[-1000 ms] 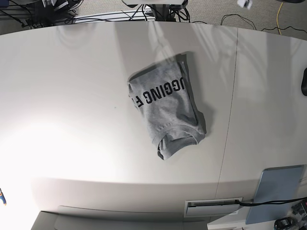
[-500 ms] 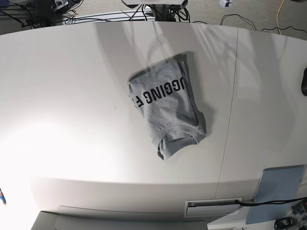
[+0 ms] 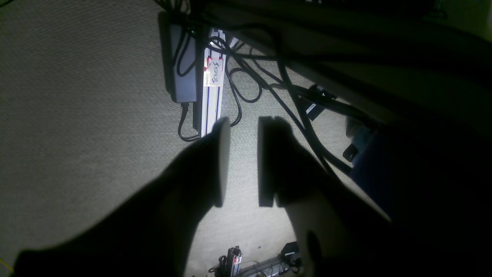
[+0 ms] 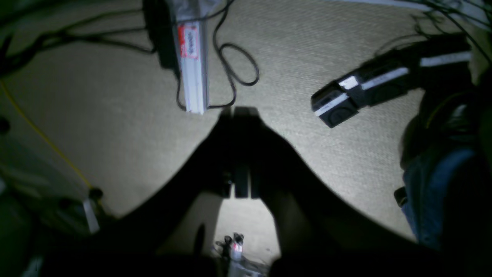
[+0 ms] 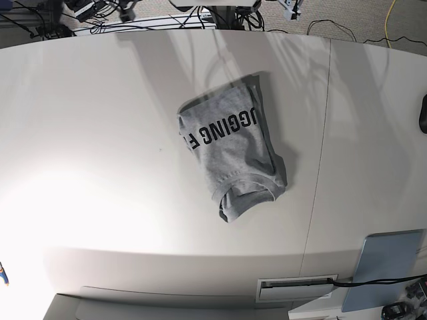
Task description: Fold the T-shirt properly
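evidently the folding is mostly done: the grey t-shirt [image 5: 230,143] lies as a compact bundle on the white table [image 5: 100,153], well apart from both claws, its lettering and collar facing up; perhaps only squaring is left. the left gripper [image 3: 244,161] is parted around nothing, the right gripper [image 4: 241,154] clenched and empty. the wrist views show cables [image 3: 246,88] beyond the claws but no shirt; only the base view does.

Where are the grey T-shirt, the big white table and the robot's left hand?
T-shirt [image 5: 235,153]: base view, grey front below the letters.
Table [image 5: 100,147]: base view, bare top.
Left hand [image 3: 244,161]: left wrist view, between its fingertips.
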Available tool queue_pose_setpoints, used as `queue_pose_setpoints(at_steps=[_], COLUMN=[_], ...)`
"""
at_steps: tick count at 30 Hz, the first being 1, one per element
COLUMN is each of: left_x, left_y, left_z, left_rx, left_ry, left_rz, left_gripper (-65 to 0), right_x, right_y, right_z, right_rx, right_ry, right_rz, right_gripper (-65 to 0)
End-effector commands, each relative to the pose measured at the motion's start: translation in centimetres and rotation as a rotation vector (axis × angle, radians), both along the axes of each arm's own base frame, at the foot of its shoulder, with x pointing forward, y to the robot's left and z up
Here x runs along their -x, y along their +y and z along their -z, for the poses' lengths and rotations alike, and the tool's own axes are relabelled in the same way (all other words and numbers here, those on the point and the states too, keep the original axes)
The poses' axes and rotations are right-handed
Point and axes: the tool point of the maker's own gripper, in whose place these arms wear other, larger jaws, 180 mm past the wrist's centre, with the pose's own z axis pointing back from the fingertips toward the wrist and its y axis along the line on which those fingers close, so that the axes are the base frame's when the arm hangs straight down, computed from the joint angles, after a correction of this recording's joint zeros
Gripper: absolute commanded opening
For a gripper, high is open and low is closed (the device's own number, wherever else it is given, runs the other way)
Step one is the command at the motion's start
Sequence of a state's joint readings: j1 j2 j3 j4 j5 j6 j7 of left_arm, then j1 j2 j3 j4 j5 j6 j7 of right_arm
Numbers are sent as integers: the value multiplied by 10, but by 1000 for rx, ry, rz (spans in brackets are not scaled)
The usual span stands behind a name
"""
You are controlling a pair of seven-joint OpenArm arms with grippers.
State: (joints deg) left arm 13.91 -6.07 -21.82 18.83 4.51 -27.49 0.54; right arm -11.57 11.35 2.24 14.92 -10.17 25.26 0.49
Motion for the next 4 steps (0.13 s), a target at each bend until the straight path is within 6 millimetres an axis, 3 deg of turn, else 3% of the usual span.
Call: queue_pose_setpoints(at_steps=[1,4], left_x=[-2,-8], left_y=[1,-3], left_z=[0,0], left_rx=[2,9], left_ry=[-7,-14], left_rz=[-2,-1], left_gripper=[-505,-506], right_x=[-3,-4], right_y=[-7,-4], right_z=[-1,0], right_rx=[11,11], right_ry=[-9,-14], right_rz=[-7,-18], right_gripper=[-650,-650])
